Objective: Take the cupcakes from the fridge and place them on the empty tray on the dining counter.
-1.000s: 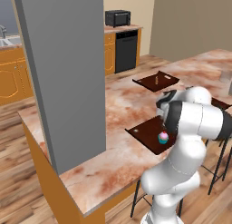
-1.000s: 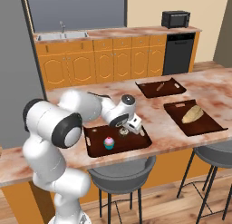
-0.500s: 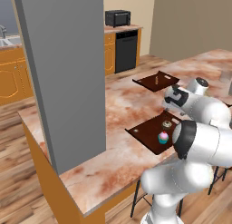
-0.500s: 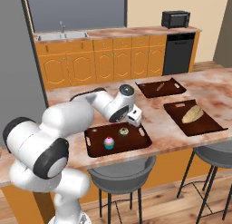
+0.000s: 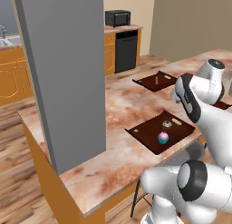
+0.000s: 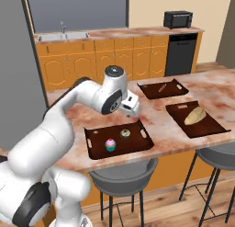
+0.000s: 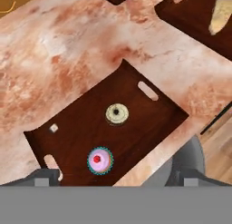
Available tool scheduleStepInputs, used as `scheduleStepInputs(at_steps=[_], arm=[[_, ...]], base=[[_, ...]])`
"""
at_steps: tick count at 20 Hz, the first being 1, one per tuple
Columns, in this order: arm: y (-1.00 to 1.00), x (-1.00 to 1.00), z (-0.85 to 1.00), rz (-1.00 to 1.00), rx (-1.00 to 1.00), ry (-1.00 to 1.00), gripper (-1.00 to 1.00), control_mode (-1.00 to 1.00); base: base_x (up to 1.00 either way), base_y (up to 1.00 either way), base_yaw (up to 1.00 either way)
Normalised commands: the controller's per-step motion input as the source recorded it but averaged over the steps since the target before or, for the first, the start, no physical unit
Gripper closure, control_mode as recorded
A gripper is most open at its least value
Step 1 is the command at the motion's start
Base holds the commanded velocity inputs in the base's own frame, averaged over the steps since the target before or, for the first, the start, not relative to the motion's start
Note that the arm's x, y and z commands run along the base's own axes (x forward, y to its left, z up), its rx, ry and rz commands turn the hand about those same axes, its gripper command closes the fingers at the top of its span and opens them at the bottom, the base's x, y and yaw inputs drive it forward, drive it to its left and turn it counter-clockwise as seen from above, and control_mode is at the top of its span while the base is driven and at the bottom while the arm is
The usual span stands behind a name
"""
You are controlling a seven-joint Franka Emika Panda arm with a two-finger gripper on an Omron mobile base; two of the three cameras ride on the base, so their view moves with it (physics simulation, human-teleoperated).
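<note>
Gripper (image 6: 133, 112) hanging open and empty above the counter in the right base view, just behind the far edge of the dark tray (image 6: 97, 149). On that tray: pink cupcake (image 6: 110, 144) near the front, brown cupcake with the cream top (image 6: 125, 133) just behind and to its right, the two close but apart, both upright. Beyond, on the marbled counter (image 6: 160, 116), a second tray with a small tan stick (image 6: 161, 87) and a third tray with a tan loaf (image 6: 195, 115); grey stool (image 6: 121, 170) tucked under the front edge; orange cabinets (image 6: 96, 56), sink, black dishwasher and microwave (image 6: 177, 19) along the back wall. Left base view: same tray (image 5: 145, 134) near the counter's (image 5: 122, 105) near edge, pink cupcake (image 5: 163, 137) toward the front, brown one (image 5: 167, 125) behind it, white arm arched over from the right, tall grey slab (image 5: 68, 73) standing at the left. Hand view, looking straight down: tray (image 7: 77, 137) lying diagonally with a handle slot at each end, cream-topped cupcake (image 7: 117, 114) near the middle, pink one (image 7: 99, 160) below it toward the bottom, a small pale speck (image 7: 54, 128) on the tray to the left, dark finger tips (image 7: 45, 177) spread wide at the bottom corners with nothing between.
</note>
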Motion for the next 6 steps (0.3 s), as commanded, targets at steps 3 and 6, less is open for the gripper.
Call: scheduleStepInputs(at_steps=[3,6], arm=[[0.42,-1.0,0.38,0.01,-0.06,-0.25,-1.0,-1.0],[0.66,-1.0,0.25,0.06,-0.07,-0.26,-1.0,-1.0]], base=[[0.0,0.0,0.0],[0.0,0.0,0.0]])
